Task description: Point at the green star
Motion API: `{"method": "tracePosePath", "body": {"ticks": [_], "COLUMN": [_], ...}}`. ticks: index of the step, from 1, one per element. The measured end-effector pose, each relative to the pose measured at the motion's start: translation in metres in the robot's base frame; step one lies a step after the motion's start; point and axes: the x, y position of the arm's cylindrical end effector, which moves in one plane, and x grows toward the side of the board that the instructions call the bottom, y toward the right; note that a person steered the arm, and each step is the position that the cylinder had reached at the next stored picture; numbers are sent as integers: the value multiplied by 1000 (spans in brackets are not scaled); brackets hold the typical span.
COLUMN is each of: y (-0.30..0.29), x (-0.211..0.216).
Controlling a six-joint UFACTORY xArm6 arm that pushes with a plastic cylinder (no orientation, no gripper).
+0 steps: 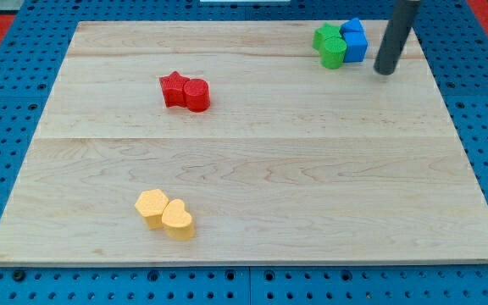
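Observation:
The green star [335,52] sits near the view's top right corner of the wooden board [244,169]. It touches a second green block [324,36] just in front of it, which looks like a cube. Two blue blocks, one behind [353,30] and one in front [356,47], press against the green ones on their right. My tip [385,70] rests on the board a short way to the right of the front blue block and touches nothing. The blue blocks lie between my tip and the green star.
A red star-like block [174,88] and a rounded red block [197,95] touch each other at upper left of centre. Two yellow blocks [152,206] [178,220] touch near the view's bottom left. A blue pegboard [481,110] surrounds the board.

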Motion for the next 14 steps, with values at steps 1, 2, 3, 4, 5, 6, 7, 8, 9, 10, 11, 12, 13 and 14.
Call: {"method": "tracePosePath", "body": {"ticks": [1, 2, 3, 4, 5, 6, 7, 8, 9, 10, 11, 12, 13, 14], "y": [-48, -48, -53, -53, -98, -127, -128, -128, -128, -128, -129, -132, -108, -76], "x": [9, 10, 10, 10, -21, -54, -67, -67, -70, -74, -91, -117, -122, -124]}}
